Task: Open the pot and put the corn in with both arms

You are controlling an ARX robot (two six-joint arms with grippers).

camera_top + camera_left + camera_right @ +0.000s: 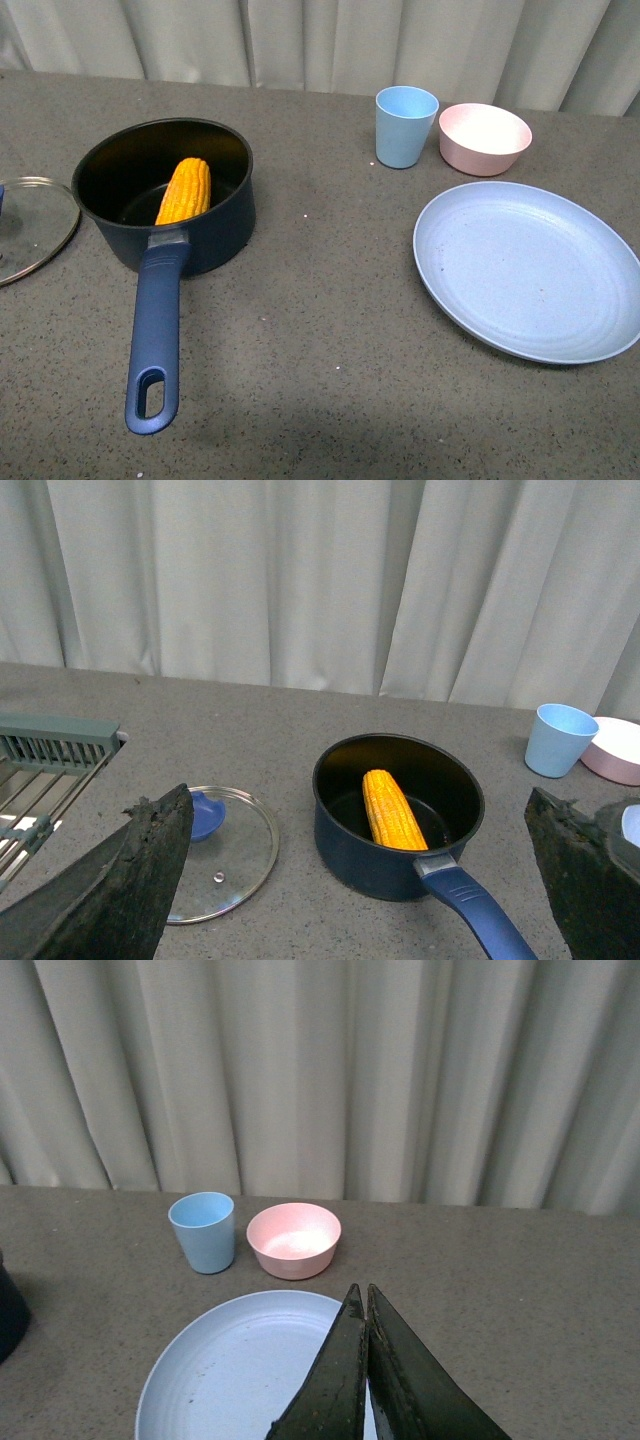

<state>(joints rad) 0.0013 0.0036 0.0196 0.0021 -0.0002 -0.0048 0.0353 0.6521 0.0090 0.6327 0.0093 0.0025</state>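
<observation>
Neither arm shows in the front view. Left wrist view: left gripper (350,880) held above the tabletop w/ fingers (130,880) spread wide apart, nothing between them, looking down at the pot. Right wrist view: right gripper (366,1370) is held short of the blue plate (230,1370) w/ its two fingers pressed together, tips touching, holding nothing.

Pot (170,190) sits uncovered on the grey table (330,340), long blue handle pointing toward the robot. Corn (185,190) lies inside it, leaning tilted against the inner wall. Glass lid (35,225) rests flat on the table just left of the pot. Blue cup (405,125) & pink bowl (485,138) stand side by side further back right; nothing visible in the bowl or on the plate.
</observation>
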